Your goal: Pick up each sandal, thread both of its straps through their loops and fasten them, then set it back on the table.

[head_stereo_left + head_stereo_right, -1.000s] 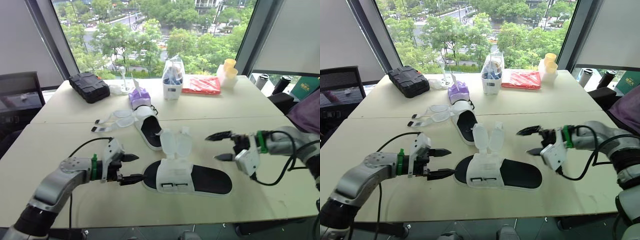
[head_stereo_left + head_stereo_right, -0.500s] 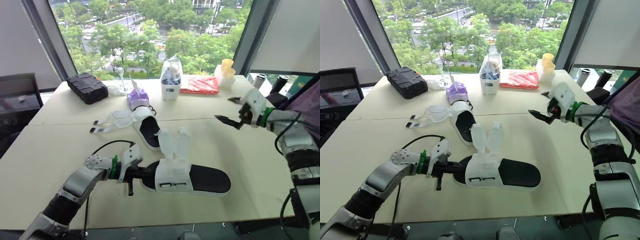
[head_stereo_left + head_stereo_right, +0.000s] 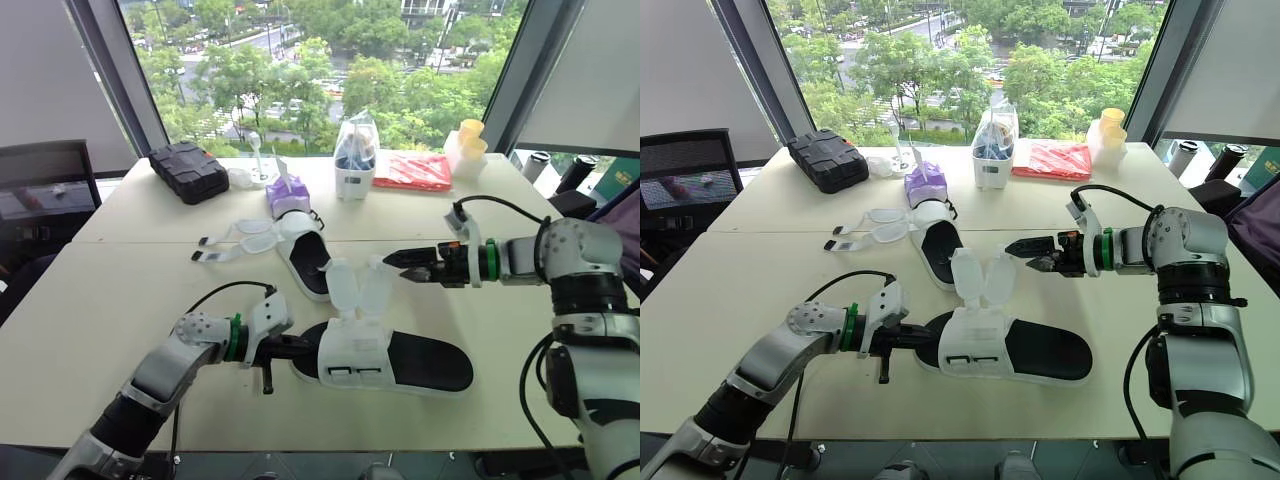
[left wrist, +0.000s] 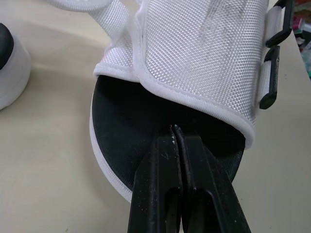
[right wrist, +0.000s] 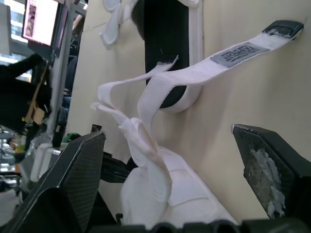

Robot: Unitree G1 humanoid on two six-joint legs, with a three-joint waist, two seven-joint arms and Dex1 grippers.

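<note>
The near sandal has a white upper and a black footbed, and lies on the table with its two straps standing up unfastened. My left gripper is shut, its tips resting on the black footbed at the open end, just under the edge of the white upper. My right gripper is open, pointing at the raised straps from the right, a little short of them. The second sandal lies further back, its straps spread flat to the left.
At the table's far side stand a black case, a purple tissue box, a white container with a bag, a red packet and yellow cups. A cable loops off my left wrist.
My left gripper has shut and pushed forward onto the near sandal's footbed. My right arm swung away to the far right, then came back to point at the straps.
</note>
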